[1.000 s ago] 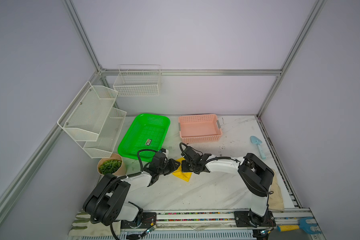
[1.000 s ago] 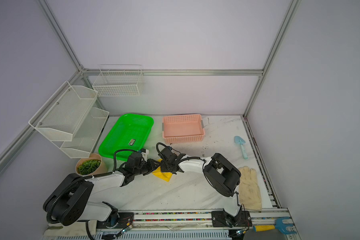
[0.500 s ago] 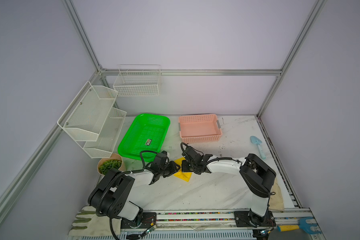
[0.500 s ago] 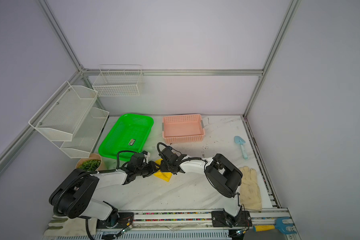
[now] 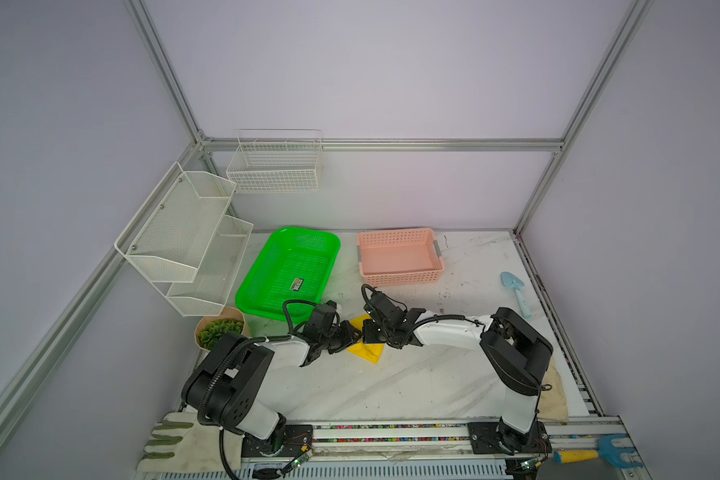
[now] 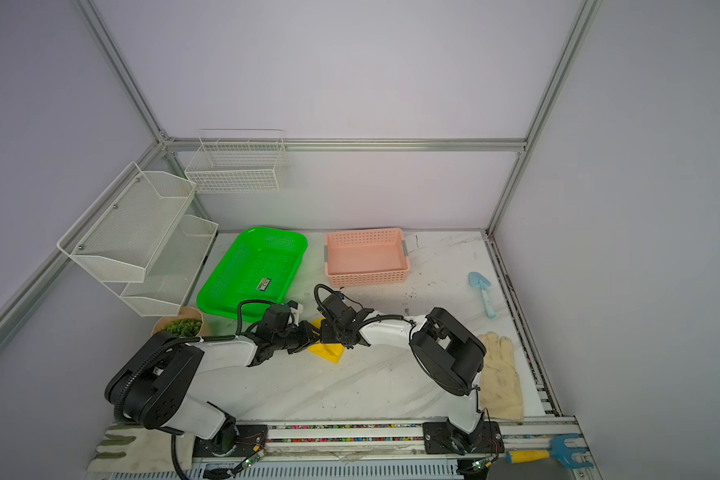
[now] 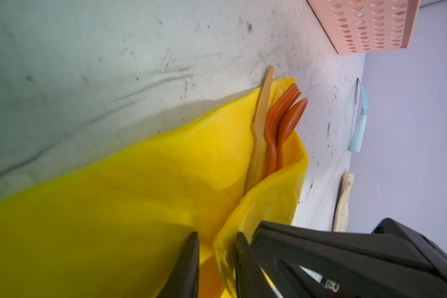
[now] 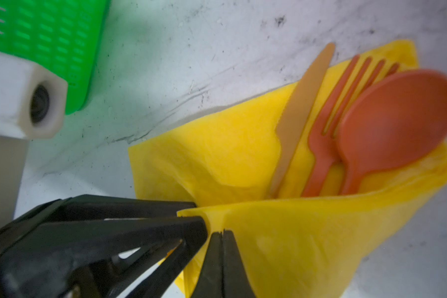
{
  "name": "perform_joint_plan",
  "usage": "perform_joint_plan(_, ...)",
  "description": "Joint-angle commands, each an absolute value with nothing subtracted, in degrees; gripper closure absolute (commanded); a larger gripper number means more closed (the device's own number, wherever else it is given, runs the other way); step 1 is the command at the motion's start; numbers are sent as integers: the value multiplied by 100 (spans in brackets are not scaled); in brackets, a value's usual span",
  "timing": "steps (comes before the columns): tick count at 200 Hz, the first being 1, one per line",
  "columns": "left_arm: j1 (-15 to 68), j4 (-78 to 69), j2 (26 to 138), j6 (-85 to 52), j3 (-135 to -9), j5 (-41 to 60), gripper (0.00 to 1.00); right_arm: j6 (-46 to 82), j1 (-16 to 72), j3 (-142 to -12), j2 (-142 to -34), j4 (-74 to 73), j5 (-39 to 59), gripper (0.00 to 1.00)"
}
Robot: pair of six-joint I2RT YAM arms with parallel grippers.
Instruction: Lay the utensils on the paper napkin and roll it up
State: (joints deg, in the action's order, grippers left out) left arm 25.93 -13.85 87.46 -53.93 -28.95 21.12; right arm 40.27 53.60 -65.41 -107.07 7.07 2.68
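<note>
Three utensils (image 7: 274, 129): orange fork (image 8: 328, 134), orange spoon (image 8: 398, 116) and tan knife (image 8: 302, 103) lie side by side, only the fork and spoon touching. Their heads point roughly toward the pink basket (image 5: 400, 276), and their handles are hidden under a flap of paper.
Paper napkin (image 5: 368, 353): it lies on the table (image 5: 391, 395) on the near side of the pink basket, off its left front corner, near but apart. One side is lifted over the handles, so the roll looks begun, not finished.
Right gripper (image 8: 221, 233): its fingers are pressed together on the edge of the raised flap.
Left gripper (image 7: 216, 240): it sits just beside the right one, fingers a little apart astride the same flap. Whether they actually pinch it cannot be told.
Feel of the paper: thin, limp and very light. It should crease readily and likely tears under a hard tug.
Feel of the cutlery: stiff, light, smooth plastic. It will probably slide out of the open end if the bundle tilts.
Where to hold: the flap's edge over the handles, with the two grips spread apart so the roll turns evenly. Avoid the loose corner by the heads.
Risk: two grips crowded at one spot may twist the sheet instead of rolling it.
</note>
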Motion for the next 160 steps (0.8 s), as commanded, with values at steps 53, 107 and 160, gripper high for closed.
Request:
perform_joint_plan(53,2566,-1799,8868,-5390,-3393,2248,97,4103,5322,-6428,-10356,556,360,94)
perform_joint_plan(107,2567,-1785,8798,-5313,-3388,2197,100,4229,5323,-6339,-9819,638,180,92)
perform_joint_plan(160,2532,-1740,8666,-5247,-3308,2061,100,4369,5284,-6079,-9379,681,-288,92)
